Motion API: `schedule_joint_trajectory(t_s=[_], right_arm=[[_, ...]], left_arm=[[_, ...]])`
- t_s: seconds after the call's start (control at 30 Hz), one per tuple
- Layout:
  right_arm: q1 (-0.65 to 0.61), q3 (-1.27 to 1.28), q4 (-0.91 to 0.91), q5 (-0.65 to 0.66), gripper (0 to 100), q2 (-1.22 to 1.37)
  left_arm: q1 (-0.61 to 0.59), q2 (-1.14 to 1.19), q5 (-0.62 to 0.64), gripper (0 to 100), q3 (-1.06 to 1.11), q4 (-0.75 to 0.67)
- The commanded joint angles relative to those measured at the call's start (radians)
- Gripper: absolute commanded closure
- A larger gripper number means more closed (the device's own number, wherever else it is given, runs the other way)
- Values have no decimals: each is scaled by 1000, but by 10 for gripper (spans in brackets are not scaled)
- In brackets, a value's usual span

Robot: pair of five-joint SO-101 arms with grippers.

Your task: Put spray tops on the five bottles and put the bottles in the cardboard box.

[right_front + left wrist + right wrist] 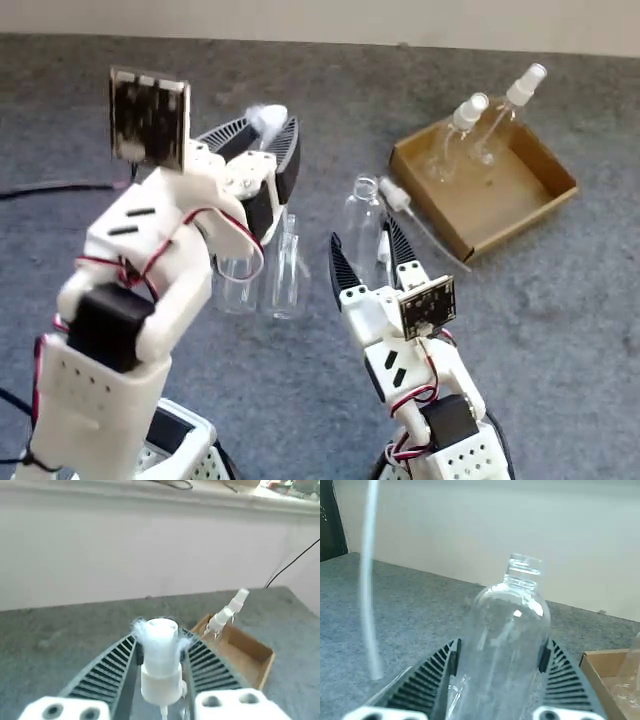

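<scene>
Right wrist view has the right jaws clamped across the belly of the upright clear bottle (502,645) near the cardboard box (520,200); it looks light and slippery, best held mid-body, while the left jaws pinch a spray top (161,660).

Two capped bottles (468,135) lean in the cardboard box (540,205); of three open bottles (285,268) outside, one is upright and two lie on the table. One white spray top (268,120) is held aloft, another top (396,195) lies beside the box.
</scene>
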Motion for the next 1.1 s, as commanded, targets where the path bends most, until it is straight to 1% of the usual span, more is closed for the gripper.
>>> schedule_joint_trajectory(t_s=[0.0, 0.07, 0.1, 0.4, 0.57, 0.7, 0.83, 0.9, 0.97, 1.07], right_arm=[[-5, 120, -24, 35, 835, -4], [-5, 122, -16, 92, 835, -4], [-5, 122, -1, 120, 835, -4], [-7, 122, 45, 285, 835, -4], [-7, 122, 47, 299, 835, -4], [-12, 124, 76, 299, 835, -13], [-59, 124, 94, 299, 835, -13], [-97, 124, 94, 299, 835, -13], [-124, 124, 96, 302, 835, -13], [-137, 124, 96, 304, 835, -13]], left_arm=[[54, -165, -11, 995, 229, -310], [71, -217, -11, 995, 285, -368], [71, -237, -11, 995, 289, -376], [70, -352, -8, 995, 295, -382], [68, -381, -11, 995, 297, -388], [54, -381, -11, 995, 341, -489], [-33, -378, -9, 995, 447, -701], [-64, -386, -5, 995, 487, -779], [-68, -386, -5, 995, 493, -802], [-68, -383, -5, 995, 492, -772]])
